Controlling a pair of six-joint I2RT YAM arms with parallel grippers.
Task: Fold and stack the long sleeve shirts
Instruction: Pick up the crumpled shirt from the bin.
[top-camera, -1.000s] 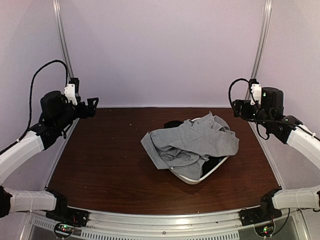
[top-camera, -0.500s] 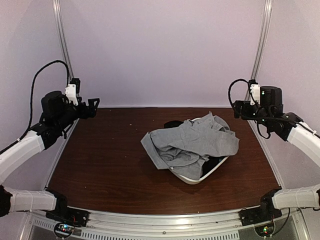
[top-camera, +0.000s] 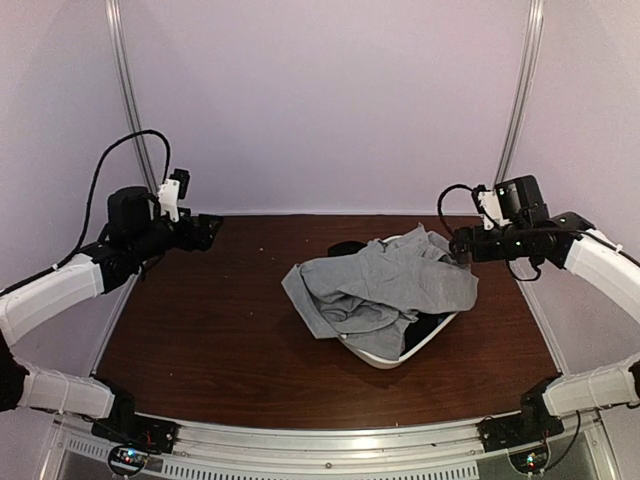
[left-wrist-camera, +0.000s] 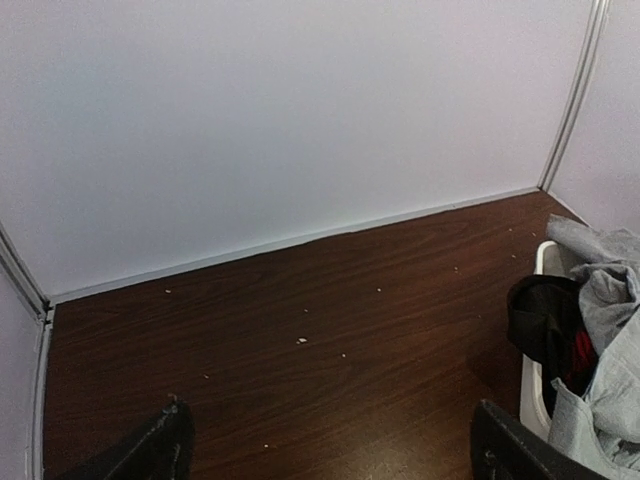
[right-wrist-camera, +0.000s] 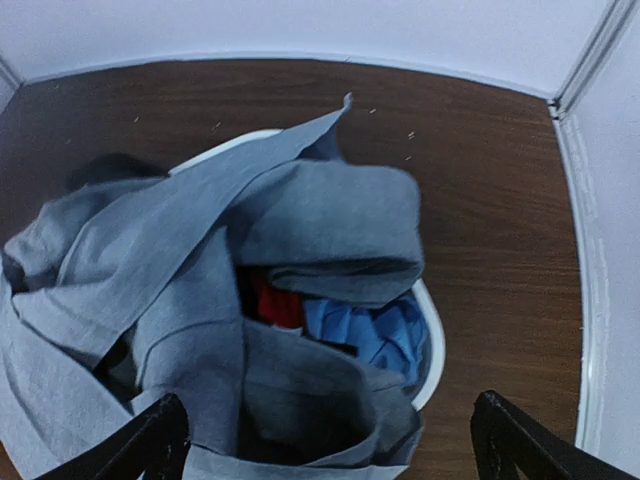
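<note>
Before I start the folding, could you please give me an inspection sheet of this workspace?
Surface: dark brown wooden table, no damage seen.
Job's things: crumpled light-grey cloth shirt draped over white oval plastic basket; unfolded.
Clutter: black cloth, red cloth and blue cloth under the shirt; small pale crumbs on the wood.
Grippers: left jaws open, empty, above bare wood; right jaws open, empty, raised by the shirt's right side.
Cables: left black cable and right black cable loop at the wrists, clear of cloth.
Surroundings: plain pale walls, metal corner posts.
</note>
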